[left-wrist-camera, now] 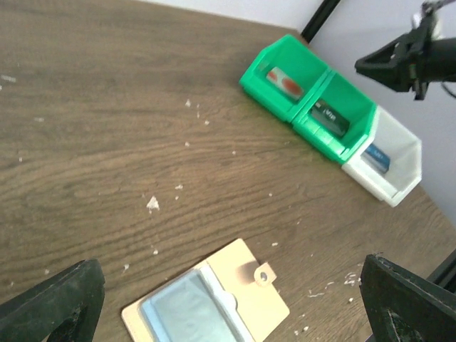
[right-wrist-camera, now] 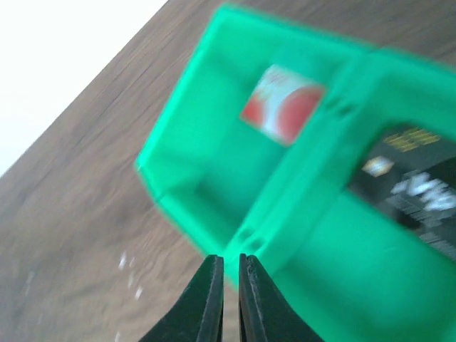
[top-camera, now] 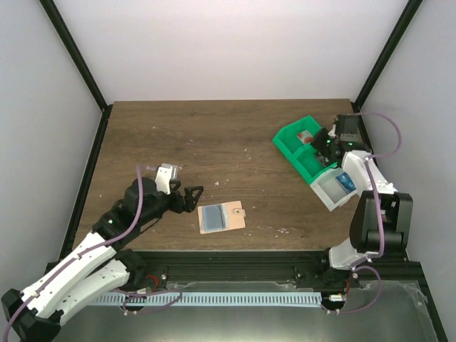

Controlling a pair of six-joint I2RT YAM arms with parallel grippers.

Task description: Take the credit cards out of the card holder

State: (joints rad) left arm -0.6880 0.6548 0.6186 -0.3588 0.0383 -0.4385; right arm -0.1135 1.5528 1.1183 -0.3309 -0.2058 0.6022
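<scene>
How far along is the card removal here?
Done: three cards lie in the tray, one per compartment: red-and-white card, dark card, blue card. In hand: nothing; the right gripper is shut over the tray, the left gripper open beside the card holder. Left: the open holder shows pale blue-grey inside; card or pocket, I cannot tell.

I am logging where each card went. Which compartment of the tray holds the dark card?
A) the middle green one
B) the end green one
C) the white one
A: the dark card lies in the middle green compartment of the tray, between the compartment with the red-and-white card and the white compartment.
</scene>
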